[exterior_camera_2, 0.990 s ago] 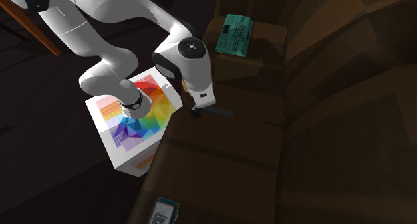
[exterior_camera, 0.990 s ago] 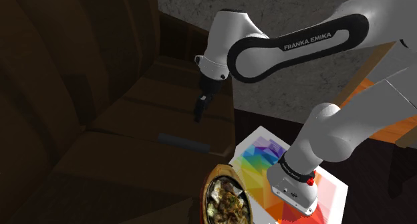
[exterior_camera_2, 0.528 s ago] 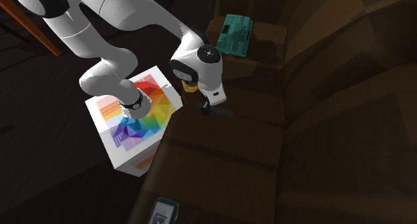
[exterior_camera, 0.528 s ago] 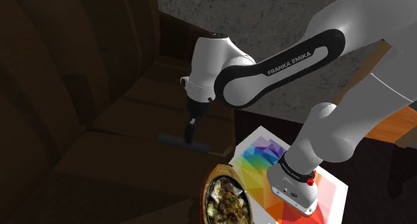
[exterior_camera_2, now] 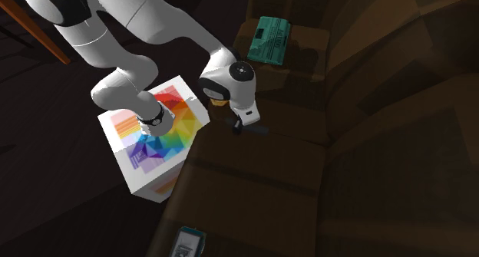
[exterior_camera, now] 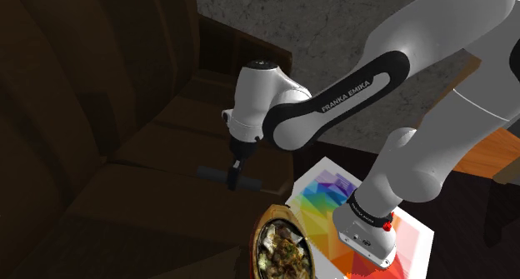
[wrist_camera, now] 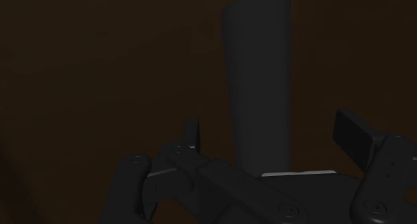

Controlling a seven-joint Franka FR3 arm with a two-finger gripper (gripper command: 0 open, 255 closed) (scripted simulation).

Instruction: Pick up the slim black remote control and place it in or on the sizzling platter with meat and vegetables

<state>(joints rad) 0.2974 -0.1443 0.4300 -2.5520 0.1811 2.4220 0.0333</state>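
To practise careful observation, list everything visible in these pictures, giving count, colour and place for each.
remote control: one, dark grey, lying on the sofa seat
sizzling platter: one, brown rim, holding meat and vegetables, beside the stand
flat ribbed device: one, teal, at the sofa's end, near the second exterior view's top
small device: one, teal-edged, at the second exterior view's bottom edge
sofa: one, brown
stand: one, white box with a rainbow-patterned top, beside the sofa
arm: one, white with dark joints, reaching from the stand over the sofa
gripper: one, black, open, its fingers either side of the remote control
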